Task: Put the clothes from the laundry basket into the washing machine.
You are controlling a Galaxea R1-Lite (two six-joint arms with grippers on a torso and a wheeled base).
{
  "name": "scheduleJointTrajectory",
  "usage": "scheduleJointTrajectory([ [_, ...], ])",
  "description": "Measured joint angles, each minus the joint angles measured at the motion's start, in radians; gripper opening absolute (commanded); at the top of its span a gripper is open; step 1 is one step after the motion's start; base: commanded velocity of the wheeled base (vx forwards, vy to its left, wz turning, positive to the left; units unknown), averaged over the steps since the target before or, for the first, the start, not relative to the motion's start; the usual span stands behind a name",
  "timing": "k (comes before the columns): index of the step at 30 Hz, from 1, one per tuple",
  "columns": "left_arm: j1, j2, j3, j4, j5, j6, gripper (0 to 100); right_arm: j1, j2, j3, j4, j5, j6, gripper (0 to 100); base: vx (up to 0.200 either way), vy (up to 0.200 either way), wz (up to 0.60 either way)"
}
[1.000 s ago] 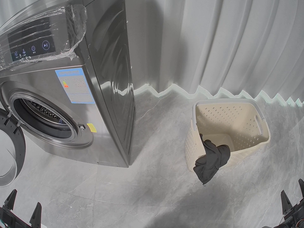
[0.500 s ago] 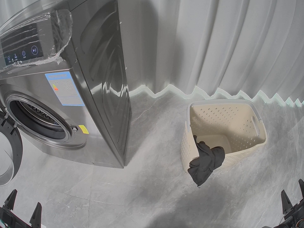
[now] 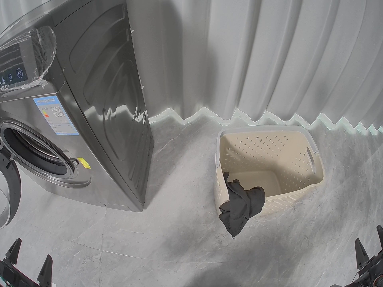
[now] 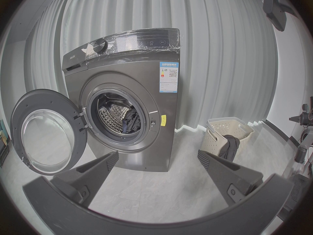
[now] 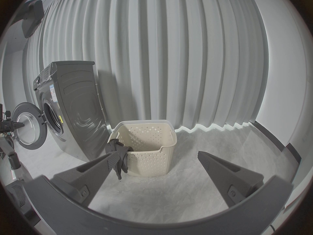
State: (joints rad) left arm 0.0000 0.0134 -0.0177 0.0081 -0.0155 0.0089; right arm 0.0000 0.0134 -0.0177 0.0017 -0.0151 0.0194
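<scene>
Left gripper (image 4: 157, 153) jaws apart | dark garment (image 3: 241, 208) draped on laundry basket (image 3: 259, 129)

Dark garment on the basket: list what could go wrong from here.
1. The garment hangs over the rim of the basket; a poor grasp may drop it on the floor.
2. Pulling it might tip or drag the basket.
3. The open door of the washer juts out; an arm could bump it.
</scene>
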Motion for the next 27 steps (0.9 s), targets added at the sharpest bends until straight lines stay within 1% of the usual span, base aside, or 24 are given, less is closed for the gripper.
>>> scheduleJointTrajectory([
  [23, -0.001, 0.001, 0.000, 0.000, 0.000, -0.002, 100, 0.000, 0.001, 0.000, -0.002, -0.004, -0.001, 100, 0.000, 0.000, 0.00],
  [27, 0.000, 0.001, 0.000, 0.000, 0.004, -0.003, 100, -0.001, 0.001, 0.000, -0.002, 0.002, -0.017, 100, 0.000, 0.000, 0.00],
])
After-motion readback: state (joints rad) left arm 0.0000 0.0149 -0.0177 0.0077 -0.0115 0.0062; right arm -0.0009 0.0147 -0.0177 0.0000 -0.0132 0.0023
